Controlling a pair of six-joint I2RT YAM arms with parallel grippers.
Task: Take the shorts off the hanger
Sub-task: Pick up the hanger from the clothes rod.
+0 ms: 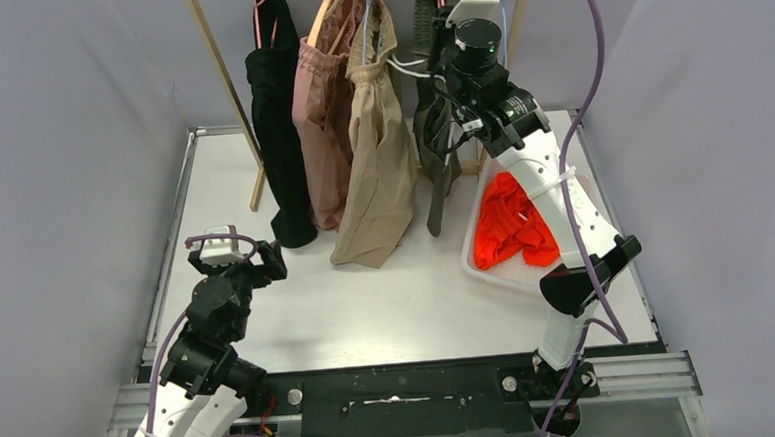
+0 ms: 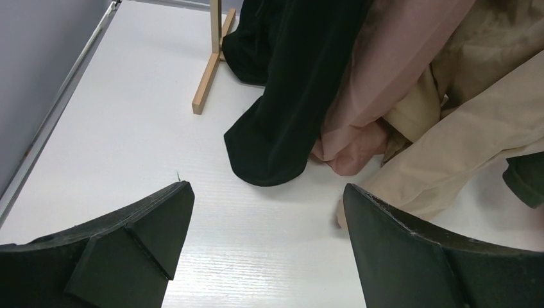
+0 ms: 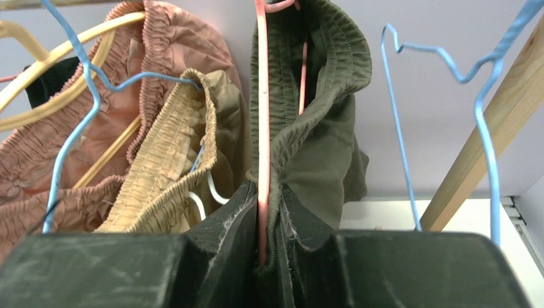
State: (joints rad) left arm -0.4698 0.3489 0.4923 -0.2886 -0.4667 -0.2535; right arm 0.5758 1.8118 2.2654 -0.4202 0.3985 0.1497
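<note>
Pinching the olive shorts (image 3: 321, 128) at the gathered waistband, the right gripper (image 3: 264, 199) has its fingers pressed together w/ the fabric and the wire of the pink hanger (image 3: 262, 96) both caught between them, up at the wooden rack (image 1: 217, 57). Olive pair hangs on that hanger, rightmost of the row; the beige shorts (image 1: 376, 169), dusty pink shorts (image 1: 319, 132) and a black pair (image 1: 279, 134) hang to its left, hems down at the table (image 1: 398, 298). Orange shorts (image 1: 509, 227) lie crumpled in the white bin (image 1: 497, 278) on the right, off any hanger. Left gripper (image 2: 268, 192) sits low over the table, fingers spread wide, holding nothing, near the black hem. Handling, as I judge it: fabric is light, soft, floppy, so it'll drape and follow any pull; the elastic waist is the thickest, grippiest bit & best place to hold. Risk: wire is in the pinch too, so a pull may drag the hanger along instead of sliding the shorts off. Prob better to grip waistband only, beside the wire, and stretch it over the hanger's shoulder
</note>
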